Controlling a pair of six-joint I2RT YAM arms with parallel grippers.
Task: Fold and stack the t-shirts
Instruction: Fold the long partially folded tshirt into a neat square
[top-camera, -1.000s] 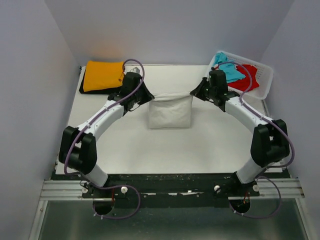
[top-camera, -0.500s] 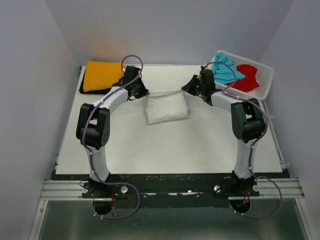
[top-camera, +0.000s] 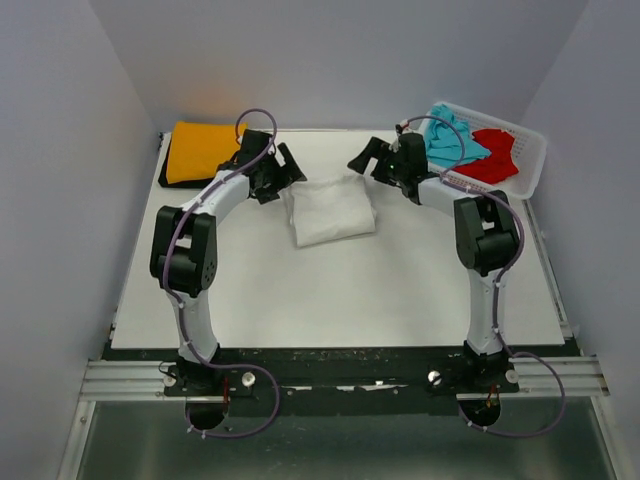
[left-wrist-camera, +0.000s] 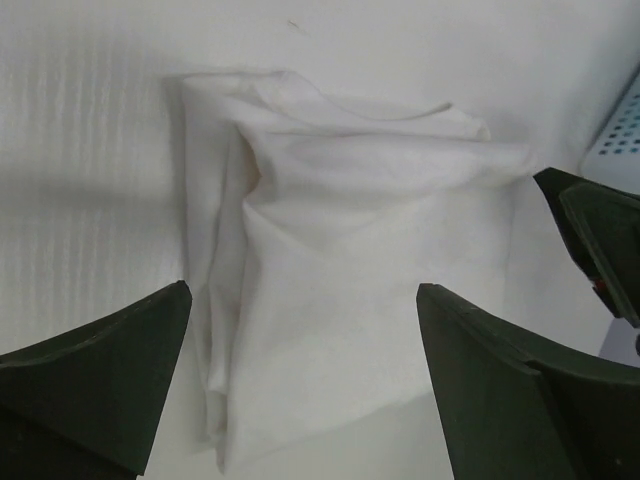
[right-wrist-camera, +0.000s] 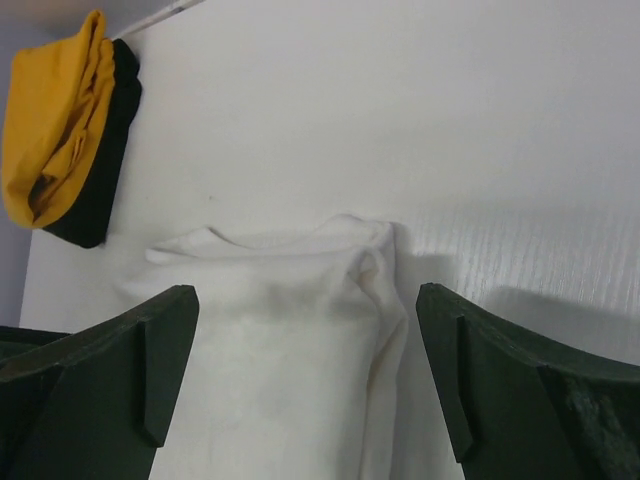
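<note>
1. Stacking is partly done: an orange-yellow cloth t-shirt lies folded on top of a black cloth t-shirt in the far-left corner of the white tabletop.
2. A white cloth t-shirt lies as a folded packet in the far middle of the tabletop, between the two claws and well apart from the stack. Its far edge is bunched and one side is rumpled. I judge the fold finished or nearly so, but the shirt is not yet on the pile.
3. The left claw has its jaws spread wide and grips nothing; it hangs by the left side of the white shirt.
4. The right claw is likewise wide apart and empty, at the shirt's right side. Whether either claw touches the cloth I cannot tell.
5. A crumpled turquoise cloth t-shirt and a crumpled red cloth t-shirt lie unfolded in the white plastic lattice basket at the far-right corner.
6. By my reckoning the task is about halfway: two shirts are stacked, a third is folded and two are untouched. The black shirt is mostly hidden, so its neatness is perhaps fair but unclear.
</note>
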